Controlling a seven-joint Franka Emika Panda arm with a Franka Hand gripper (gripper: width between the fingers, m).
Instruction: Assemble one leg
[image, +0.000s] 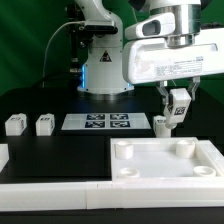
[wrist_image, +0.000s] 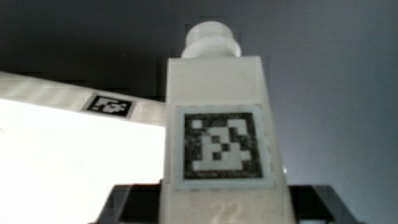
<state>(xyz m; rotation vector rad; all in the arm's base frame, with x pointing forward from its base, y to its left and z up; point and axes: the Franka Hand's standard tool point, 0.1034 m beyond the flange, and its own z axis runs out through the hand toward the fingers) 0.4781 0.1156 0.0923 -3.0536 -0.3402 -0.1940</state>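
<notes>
Transport step: the pincer (image: 177, 99) grips the leg (image: 178, 110) tilted above the counter, at the exterior view's right, beyond the tray's (image: 150, 172) far edge. Next: align the peg over a corner socket (image: 183, 149), then lower.

Leg (image: 178, 108) in gripper (image: 178, 98); tray piece (image: 160, 166) before it; marker board (image: 95, 122) toward exterior view's left.

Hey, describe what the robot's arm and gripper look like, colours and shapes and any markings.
The white, rounded arm has dark joints and a blue-glowing base. A grey cylindrical flange tops its boxy white hand housing. The gripper has dark fingers. No markings are readable.
</notes>
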